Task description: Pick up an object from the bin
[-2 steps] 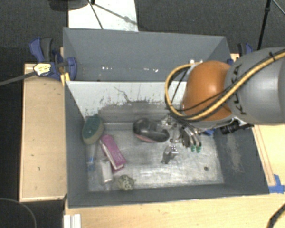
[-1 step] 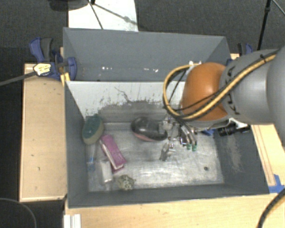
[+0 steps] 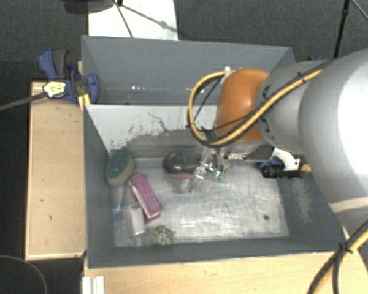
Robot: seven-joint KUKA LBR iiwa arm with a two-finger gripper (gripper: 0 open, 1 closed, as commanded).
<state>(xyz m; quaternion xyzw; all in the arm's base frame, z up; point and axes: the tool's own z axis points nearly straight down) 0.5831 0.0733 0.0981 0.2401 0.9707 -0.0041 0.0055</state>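
The grey metal bin (image 3: 233, 216) held seven things, one of each. A dark grey oval lump (image 3: 179, 162) lay by the back wall. Left of it sat a round green sponge (image 3: 119, 166). Below-left lay a pink rectangular box (image 3: 146, 195), a clear blue-tipped tube (image 3: 117, 204), a small clear bottle (image 3: 137, 221) and a speckled lump (image 3: 161, 234). Well right lay a black-and-white piece (image 3: 282, 166). The jaws hung just right of the oval lump; I cannot tell their opening.
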